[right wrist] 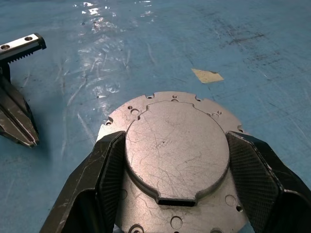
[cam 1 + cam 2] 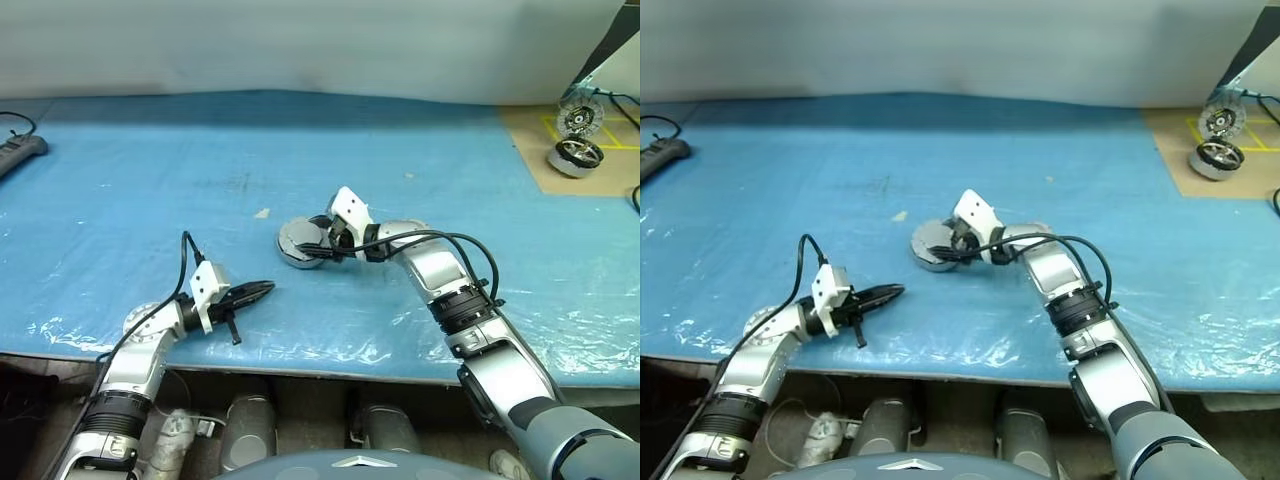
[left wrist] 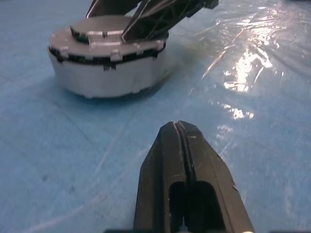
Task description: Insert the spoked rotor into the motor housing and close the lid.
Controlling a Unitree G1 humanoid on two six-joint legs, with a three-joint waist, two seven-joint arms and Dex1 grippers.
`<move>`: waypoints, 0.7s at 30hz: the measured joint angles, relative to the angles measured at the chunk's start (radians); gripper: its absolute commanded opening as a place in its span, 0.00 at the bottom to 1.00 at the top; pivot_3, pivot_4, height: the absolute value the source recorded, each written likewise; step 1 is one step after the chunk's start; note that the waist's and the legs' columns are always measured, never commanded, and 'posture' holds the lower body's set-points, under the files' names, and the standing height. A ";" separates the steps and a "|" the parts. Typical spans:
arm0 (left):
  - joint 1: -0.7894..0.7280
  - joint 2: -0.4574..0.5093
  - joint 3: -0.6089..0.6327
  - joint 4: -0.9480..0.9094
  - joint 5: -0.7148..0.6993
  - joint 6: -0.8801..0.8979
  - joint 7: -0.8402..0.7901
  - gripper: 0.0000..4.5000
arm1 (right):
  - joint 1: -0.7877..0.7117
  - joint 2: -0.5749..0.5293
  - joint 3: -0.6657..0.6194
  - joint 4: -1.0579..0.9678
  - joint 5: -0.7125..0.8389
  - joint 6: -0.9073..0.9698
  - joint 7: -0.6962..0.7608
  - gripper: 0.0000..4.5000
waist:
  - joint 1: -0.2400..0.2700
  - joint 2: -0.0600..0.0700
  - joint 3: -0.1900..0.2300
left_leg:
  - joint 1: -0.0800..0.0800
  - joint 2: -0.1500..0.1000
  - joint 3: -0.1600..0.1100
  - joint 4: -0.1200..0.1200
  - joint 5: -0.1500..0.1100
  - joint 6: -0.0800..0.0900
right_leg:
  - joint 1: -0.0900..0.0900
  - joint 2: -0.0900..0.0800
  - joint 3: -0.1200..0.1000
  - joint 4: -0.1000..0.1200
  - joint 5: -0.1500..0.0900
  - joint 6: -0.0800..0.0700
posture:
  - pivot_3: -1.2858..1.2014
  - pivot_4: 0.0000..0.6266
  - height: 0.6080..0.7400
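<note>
My right hand [image 1: 170, 194] straddles the lid's [image 1: 175, 145] raised centre, fingers wide, seemingly gripping it on the housing [image 3: 104, 80] mid-desk [image 2: 130, 180]. Left hand [image 2: 255, 291] shut, empty, nearby. Risk: lid seated crooked, or pulling away drags it off, shifts housing.

A blue plastic sheet [image 2: 420, 130] lies under both grippers; a pale scrap [image 1: 206, 75] sits just beyond the right one — a power strip [image 2: 20, 152] well left of the left one.
</note>
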State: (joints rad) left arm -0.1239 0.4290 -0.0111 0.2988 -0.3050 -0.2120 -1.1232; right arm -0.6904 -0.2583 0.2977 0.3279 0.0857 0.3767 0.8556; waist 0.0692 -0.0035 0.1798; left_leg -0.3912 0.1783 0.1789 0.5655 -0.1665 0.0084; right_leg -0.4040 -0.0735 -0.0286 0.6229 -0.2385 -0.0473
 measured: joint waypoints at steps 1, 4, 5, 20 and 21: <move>-0.001 -0.001 0.000 0.015 0.000 -0.015 -0.006 0.00 | 0.000 0.003 -0.002 0.002 0.000 0.000 -0.005 0.65 | 0.000 0.000 0.000 | 0.000 0.000 0.000 0.000 0.000 0.000 | 0.000 0.000 0.000 0.000 0.000 0.000 | 0.52 0.24 1.00; -0.015 -0.004 0.000 0.035 0.000 -0.036 -0.015 0.00 | 0.000 0.013 -0.006 0.013 -0.004 -0.001 -0.017 0.65 | 0.000 0.000 0.000 | 0.003 0.000 0.000 0.000 0.000 0.000 | 0.002 0.000 0.000 0.000 0.000 0.000 | 0.52 0.24 1.00; -0.017 -0.005 -0.001 0.037 0.000 -0.041 -0.017 0.00 | -0.001 0.015 -0.005 0.017 -0.006 -0.005 -0.018 0.65 | 0.000 0.000 0.000 | 0.004 0.000 0.000 0.000 0.000 0.000 | 0.003 0.000 0.001 0.001 0.000 0.000 | 0.52 0.24 1.00; -0.026 -0.015 -0.003 0.008 0.000 -0.025 -0.002 0.00 | 0.018 0.075 0.009 0.064 -0.051 -0.047 -0.101 0.65 | -0.003 0.000 -0.005 | 0.022 -0.001 0.001 -0.005 0.000 -0.001 | 0.015 0.000 0.004 0.000 -0.003 0.004 | 0.52 0.24 1.00; -0.026 -0.015 -0.003 0.003 0.000 -0.022 -0.002 0.00 | 0.019 0.080 0.013 0.069 -0.055 -0.048 -0.113 0.65 | -0.003 0.000 -0.005 | 0.025 -0.001 0.001 -0.006 0.000 -0.001 | 0.018 0.000 0.004 -0.001 -0.005 0.008 | 0.52 0.24 1.00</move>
State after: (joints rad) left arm -0.1499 0.4144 -0.0137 0.3016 -0.3053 -0.2335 -1.1250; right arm -0.6714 -0.1788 0.3104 0.3965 0.0309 0.3284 0.7428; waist 0.0658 -0.0034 0.1747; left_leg -0.3662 0.1777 0.1802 0.5597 -0.1668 0.0075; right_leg -0.3864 -0.0735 -0.0249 0.6224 -0.2432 -0.0396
